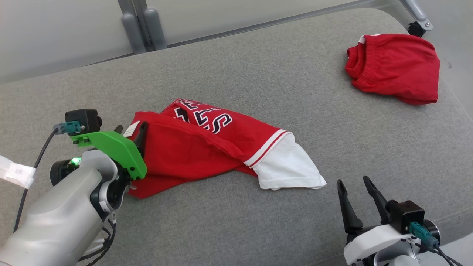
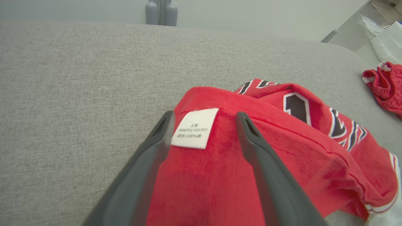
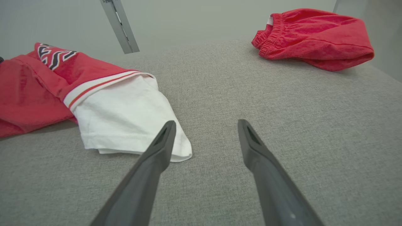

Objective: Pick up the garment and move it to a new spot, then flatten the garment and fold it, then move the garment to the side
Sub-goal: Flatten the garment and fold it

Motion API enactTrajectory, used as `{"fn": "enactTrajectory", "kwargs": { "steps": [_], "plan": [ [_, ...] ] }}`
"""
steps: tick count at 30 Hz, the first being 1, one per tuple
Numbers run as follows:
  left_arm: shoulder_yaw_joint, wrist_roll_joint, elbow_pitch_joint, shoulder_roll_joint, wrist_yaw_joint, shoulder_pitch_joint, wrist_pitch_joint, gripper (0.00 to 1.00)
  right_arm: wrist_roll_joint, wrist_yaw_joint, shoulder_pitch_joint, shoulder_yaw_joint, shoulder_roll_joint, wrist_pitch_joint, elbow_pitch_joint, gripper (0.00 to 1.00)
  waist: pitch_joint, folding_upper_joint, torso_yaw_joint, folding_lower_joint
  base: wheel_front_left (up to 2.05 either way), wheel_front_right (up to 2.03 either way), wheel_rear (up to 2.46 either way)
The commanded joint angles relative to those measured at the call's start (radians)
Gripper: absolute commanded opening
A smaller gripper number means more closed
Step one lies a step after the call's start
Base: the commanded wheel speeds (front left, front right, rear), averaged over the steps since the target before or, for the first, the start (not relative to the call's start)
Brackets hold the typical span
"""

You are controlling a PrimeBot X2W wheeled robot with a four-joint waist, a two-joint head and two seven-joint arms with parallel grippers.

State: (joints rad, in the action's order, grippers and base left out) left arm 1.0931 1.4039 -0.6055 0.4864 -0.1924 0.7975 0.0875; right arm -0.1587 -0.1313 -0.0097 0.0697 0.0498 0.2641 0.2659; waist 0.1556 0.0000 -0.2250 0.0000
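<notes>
1. The garment [image 1: 192,155], a red jersey with black-and-white lettering, lies crumpled near the middle of the grey fabric-covered table [image 1: 258,66]. Its long axis runs from about 9 o'clock to 4 o'clock in the head view.
2. A white sleeve [image 1: 288,168] sticks out of the garment's striped cuff at the 4 o'clock end and lies flat on the table.
3. The left hand [image 1: 130,129] is at the garment's 9 o'clock end. Its two dark fingers are spread wide, one on each side of a white care label [image 2: 194,128] sewn at the red edge.
4. In the left wrist view, red cloth lies between the fingers [image 2: 150,163], but nothing is pinched. Whether the tips touch the fabric cannot be told.
5. The right hand [image 1: 353,181] is at 5 o'clock in the head view. It is wide open and empty, with its fingers pointing toward 12 o'clock.
6. In the right wrist view, the left fingertip of the right hand [image 3: 204,122] overlaps the corner of the white sleeve [image 3: 119,122].
7. Red shorts [image 1: 395,66] with an elastic waistband lie bunched at 2 o'clock, well apart from the garment.
</notes>
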Motion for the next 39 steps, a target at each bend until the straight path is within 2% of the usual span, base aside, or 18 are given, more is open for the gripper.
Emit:
{"fn": "enactTrajectory", "kwargs": {
  "steps": [1,7,8,9,10,11,13,15,20,24,27,30,32,35,39],
  "plan": [
    [-0.004,0.002,-0.008,-0.001,0.001,-0.011,-0.007,1.00,0.006,0.001,-0.008,0.002,0.002,0.000,0.001,1.00,0.000,0.0000,-0.001,0.0000,0.00,0.00,0.00],
    [-0.020,0.033,-0.047,-0.013,0.030,-0.013,-0.023,1.00,0.007,0.001,-0.018,0.006,0.002,0.000,-0.005,1.00,0.009,0.0000,-0.007,0.0000,0.00,0.00,0.00],
    [-0.022,0.039,-0.054,-0.015,0.035,-0.013,-0.024,0.88,0.007,0.001,-0.017,0.005,0.002,0.000,-0.006,1.00,0.010,0.0000,-0.008,0.0000,0.00,0.00,0.00],
    [-0.023,0.043,-0.061,-0.018,0.044,-0.013,-0.030,0.59,0.006,0.001,-0.015,0.004,0.002,0.000,-0.006,1.00,0.012,0.0000,-0.010,0.0000,0.00,0.00,0.00],
    [-0.026,0.048,-0.067,-0.019,0.051,-0.014,-0.032,0.44,0.006,0.001,-0.014,0.004,0.002,0.000,-0.005,1.00,0.013,0.0000,-0.011,0.0000,0.00,0.00,0.00],
    [-0.028,0.055,-0.074,-0.021,0.058,-0.015,-0.037,0.42,0.005,0.001,-0.013,0.003,0.002,0.000,-0.005,1.00,0.014,0.0000,-0.011,0.0000,0.00,0.00,0.00],
    [-0.031,0.061,-0.090,-0.026,0.069,-0.018,-0.044,0.30,0.004,0.001,-0.013,0.003,0.002,0.000,-0.004,1.00,0.015,0.0000,-0.013,0.0000,0.00,0.00,0.00],
    [-0.029,0.065,-0.106,-0.031,0.082,-0.021,-0.051,0.00,0.002,0.001,-0.014,0.001,0.002,0.000,-0.002,1.00,0.016,0.0000,-0.014,0.0000,0.00,0.00,0.00],
    [-0.024,0.072,-0.138,-0.051,0.110,-0.033,-0.063,0.00,-0.002,0.001,-0.012,-0.004,0.002,0.000,0.000,1.00,0.009,0.0000,-0.009,0.0000,0.00,0.00,0.00],
    [-0.034,0.039,-0.135,-0.048,0.119,-0.029,0.026,0.00,-0.003,0.001,0.001,-0.006,0.002,0.000,0.002,1.00,-0.008,0.0000,0.000,0.0000,0.00,0.00,0.00],
    [-0.020,0.005,-0.086,-0.037,0.110,-0.068,0.088,0.00,-0.001,0.001,0.020,-0.021,0.002,0.000,-0.001,1.00,-0.030,0.0000,0.017,0.0000,0.00,0.00,0.00],
    [0.017,-0.016,0.006,-0.018,0.103,-0.129,0.090,0.00,0.003,0.001,0.043,-0.033,0.002,0.000,0.000,1.00,-0.053,0.0000,0.043,0.0000,0.00,0.00,0.00],
    [0.047,-0.022,0.084,0.007,0.089,-0.182,0.082,0.00,0.007,0.001,0.054,-0.038,0.002,0.000,0.002,1.00,-0.067,0.0000,0.062,0.0000,0.00,0.00,0.00],
    [0.082,-0.013,0.218,0.040,0.046,-0.285,0.077,0.00,0.009,0.001,0.070,-0.046,0.002,0.000,0.000,1.00,-0.087,0.0000,0.096,0.0000,0.00,0.00,0.00],
    [0.125,-0.005,0.324,0.042,-0.009,-0.399,0.068,0.00,0.014,0.001,0.076,-0.038,0.001,0.000,0.001,1.00,-0.102,0.0000,0.148,0.0000,0.00,0.00,0.00]
  ]
}}
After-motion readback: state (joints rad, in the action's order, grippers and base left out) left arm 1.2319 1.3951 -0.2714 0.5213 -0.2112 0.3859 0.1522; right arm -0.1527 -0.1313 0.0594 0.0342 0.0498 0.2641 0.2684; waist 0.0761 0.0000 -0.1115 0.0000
